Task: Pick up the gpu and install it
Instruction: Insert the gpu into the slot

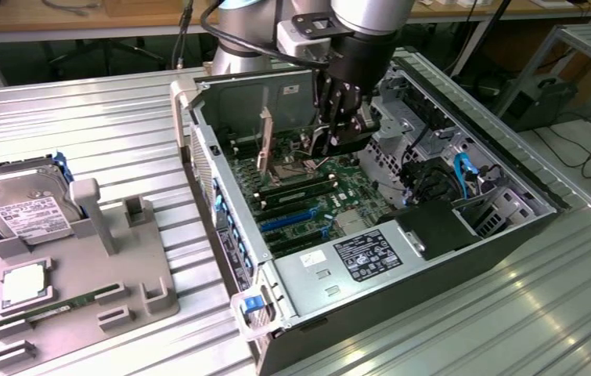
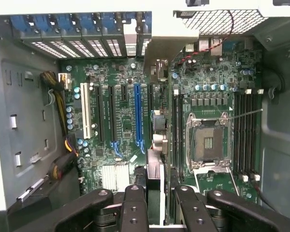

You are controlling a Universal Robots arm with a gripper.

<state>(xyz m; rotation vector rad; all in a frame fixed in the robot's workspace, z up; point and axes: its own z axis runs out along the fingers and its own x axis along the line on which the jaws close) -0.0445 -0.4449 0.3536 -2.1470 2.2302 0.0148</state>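
My gripper [image 1: 339, 129] reaches down into the open computer case [image 1: 227, 200], above the motherboard [image 1: 322, 188]. It is shut on the gpu [image 2: 154, 169], a thin dark card seen edge-on between the two black fingers [image 2: 135, 208]. Its pale silver bracket [image 2: 159, 46] points toward the case's rear slot openings. The card hangs over the black slot just beside the long blue slot [image 2: 138, 113]. I cannot tell whether its lower edge touches the slot. In the exterior view the gpu [image 1: 345, 145] shows as a dark piece under the fingers.
An open CPU socket [image 2: 208, 142] and memory slots lie beside the card. A grey fixture [image 1: 86, 266] at the exterior view's left holds a hard drive [image 1: 23, 207], a processor [image 1: 23, 283] and a green memory stick [image 1: 60, 307]. The power supply [image 1: 369, 254] fills the case's near end.
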